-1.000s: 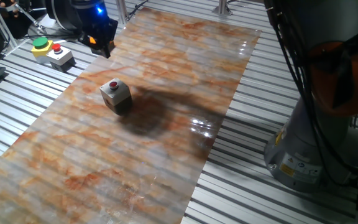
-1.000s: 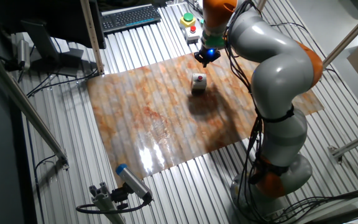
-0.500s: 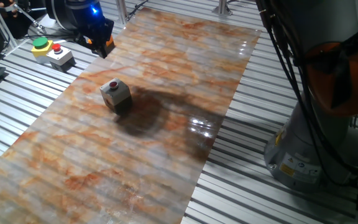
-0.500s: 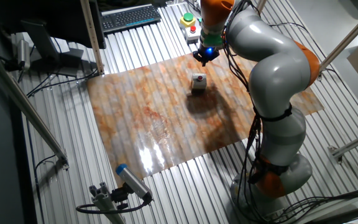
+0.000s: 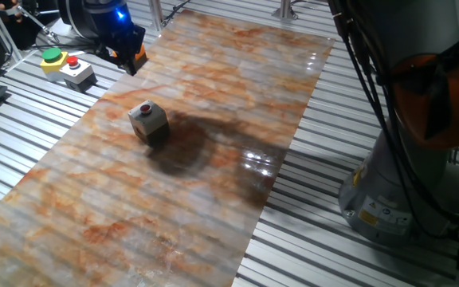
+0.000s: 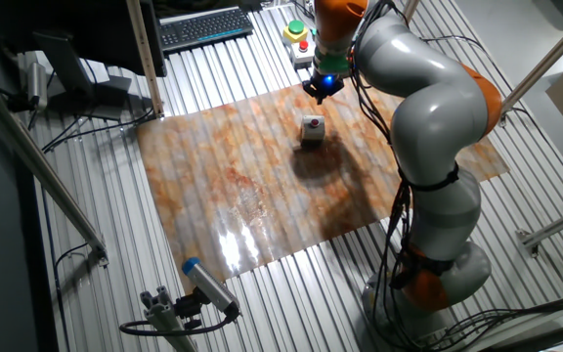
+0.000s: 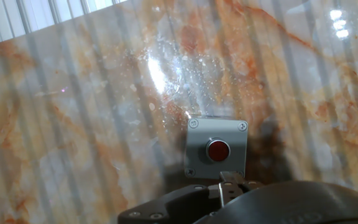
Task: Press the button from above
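The button (image 5: 146, 108) is a small red round cap on a little grey-white box (image 5: 151, 126) that stands on the marbled mat. It also shows in the other fixed view (image 6: 313, 123) and in the hand view (image 7: 218, 150), low and right of centre. My gripper (image 5: 131, 57) hangs in the air beyond the box, toward the mat's far left edge, and also shows in the other fixed view (image 6: 319, 92). In the hand view its fingertips (image 7: 231, 181) show as one narrow block with no gap, just below the box. They hold nothing.
A yellow box with a green button (image 5: 52, 56) and a grey box with a red button (image 5: 75, 70) sit off the mat on the ribbed table. A keyboard (image 6: 203, 24) lies further left. The arm's base (image 5: 389, 191) stands at the right.
Over the last second my gripper has moved a little sideways. Since half a second ago nothing has visibly moved.
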Tool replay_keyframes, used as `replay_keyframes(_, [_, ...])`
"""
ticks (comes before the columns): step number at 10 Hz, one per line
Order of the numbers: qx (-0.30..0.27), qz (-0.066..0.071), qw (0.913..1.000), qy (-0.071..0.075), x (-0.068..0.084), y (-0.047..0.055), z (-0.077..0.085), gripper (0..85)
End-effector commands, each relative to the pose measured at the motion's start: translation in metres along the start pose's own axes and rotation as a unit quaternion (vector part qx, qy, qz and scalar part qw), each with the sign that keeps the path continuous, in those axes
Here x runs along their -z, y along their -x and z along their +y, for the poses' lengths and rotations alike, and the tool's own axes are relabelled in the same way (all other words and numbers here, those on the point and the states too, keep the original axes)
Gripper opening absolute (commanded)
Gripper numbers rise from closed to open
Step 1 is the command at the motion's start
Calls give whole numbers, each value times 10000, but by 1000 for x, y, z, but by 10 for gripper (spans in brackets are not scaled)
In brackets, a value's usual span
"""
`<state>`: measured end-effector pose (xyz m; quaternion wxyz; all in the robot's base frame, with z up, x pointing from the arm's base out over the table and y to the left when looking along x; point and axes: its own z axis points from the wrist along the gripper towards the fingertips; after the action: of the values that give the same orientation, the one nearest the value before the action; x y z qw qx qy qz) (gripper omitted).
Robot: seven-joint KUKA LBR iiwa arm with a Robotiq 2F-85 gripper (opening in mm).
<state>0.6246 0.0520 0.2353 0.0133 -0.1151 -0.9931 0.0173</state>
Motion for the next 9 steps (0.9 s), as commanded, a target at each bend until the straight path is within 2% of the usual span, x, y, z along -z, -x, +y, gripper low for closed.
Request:
replay_keyframes(1, [1,7,10000,6,1,1,0,0])
replay_keyframes(5, [9,23,10000,-25,1,0,-1,0])
replay_keyframes(9, [-53,11,10000,22,0,-2,-1,0])
